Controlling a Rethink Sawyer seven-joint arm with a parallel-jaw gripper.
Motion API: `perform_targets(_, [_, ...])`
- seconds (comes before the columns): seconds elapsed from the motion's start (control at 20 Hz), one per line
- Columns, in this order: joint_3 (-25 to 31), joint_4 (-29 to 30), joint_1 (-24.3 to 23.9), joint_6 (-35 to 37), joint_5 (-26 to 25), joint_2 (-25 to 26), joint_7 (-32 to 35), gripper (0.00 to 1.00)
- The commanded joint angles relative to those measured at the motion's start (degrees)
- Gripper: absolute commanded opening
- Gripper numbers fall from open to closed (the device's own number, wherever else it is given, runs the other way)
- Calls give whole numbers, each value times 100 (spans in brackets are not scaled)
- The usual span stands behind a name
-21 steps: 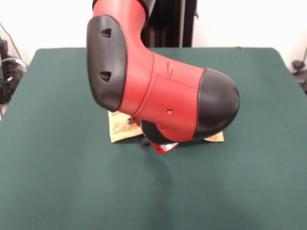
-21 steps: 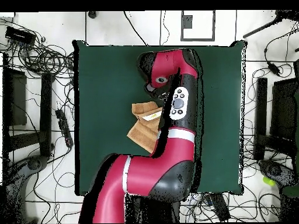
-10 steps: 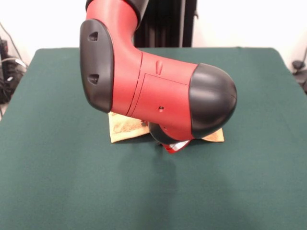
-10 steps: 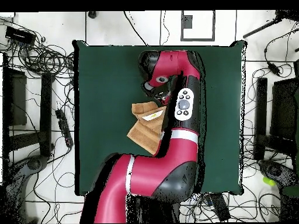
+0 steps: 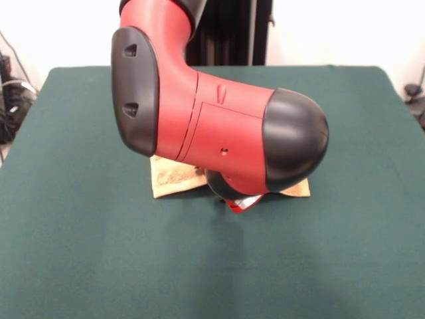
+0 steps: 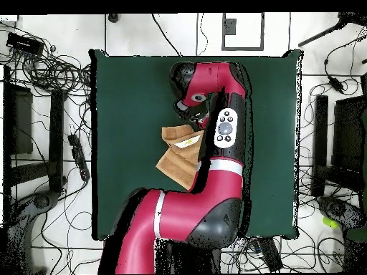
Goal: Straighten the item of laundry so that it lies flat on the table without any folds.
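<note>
The item of laundry point(image 5: 174, 178) is an orange-tan towel lying crumpled near the middle of the green table point(image 5: 73, 239). In the front view the red and black arm covers most of it, leaving only its left part and a right corner showing. From overhead the item of laundry point(image 6: 176, 162) appears folded over itself, with a smaller flap at its upper end next to the arm. The gripper point(image 5: 239, 203) peeks out below the arm's black elbow, low over the towel's near edge. The arm's bulk hides whether it is open or shut.
The arm's big links hang over the table's middle point(image 6: 215, 129). Around the table point(image 6: 122, 86), cables point(image 6: 54, 71) and black stands point(image 6: 319, 143) crowd the floor on both sides.
Over the first half second the arm swung a little, carrying the gripper slightly to the right along the towel's near edge in the front view. Since then nothing has visibly moved.
</note>
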Motion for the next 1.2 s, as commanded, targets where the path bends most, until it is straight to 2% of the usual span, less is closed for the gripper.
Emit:
perform_targets(0.05, [140,626,324,-507,-386,798,280,100])
perform_targets(0.25, [-272,488,457,-331,-707,883,349,100])
perform_targets(0.55, [-471,674,620,23,-654,494,247,100])
perform_targets(0.7, [-427,619,627,143,-544,475,531,100])
perform_targets(1.2, [-325,533,287,84,-668,629,-416,100])
